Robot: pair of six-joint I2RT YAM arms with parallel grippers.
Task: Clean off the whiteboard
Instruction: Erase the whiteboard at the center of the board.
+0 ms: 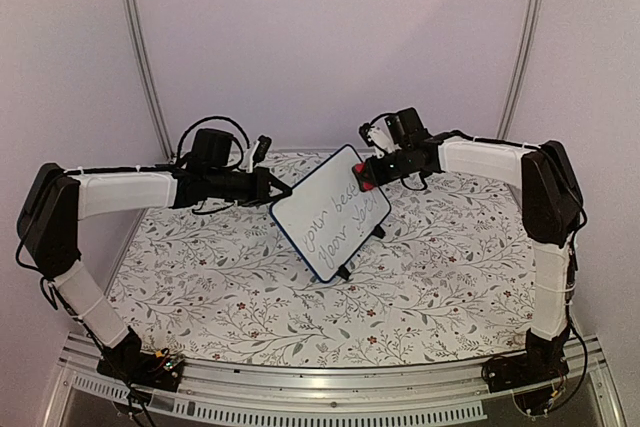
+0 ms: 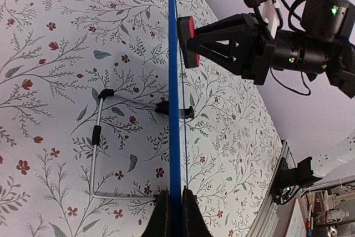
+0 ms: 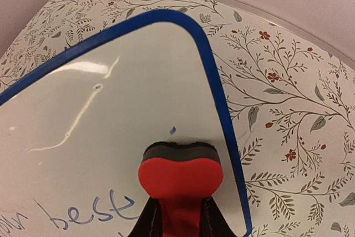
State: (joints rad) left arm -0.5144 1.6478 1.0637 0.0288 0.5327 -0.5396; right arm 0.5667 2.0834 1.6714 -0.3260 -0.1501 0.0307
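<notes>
Whiteboard (image 1: 330,212) at centre of the top view, tilted corner-up over the floral bench (image 1: 200,287); handwriting on its lower part. Left jaws clamped on its left edge. Right jaws clamped on red eraser (image 3: 180,173), set against the board face near the upper right corner.

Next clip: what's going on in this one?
The left gripper is shut on the edge of the whiteboard, steadying it as it stands on the table. The right gripper holds a red eraser at the board's upper corner, at or very near the surface. That corner is clean, but blue handwriting remains lower down.
</notes>
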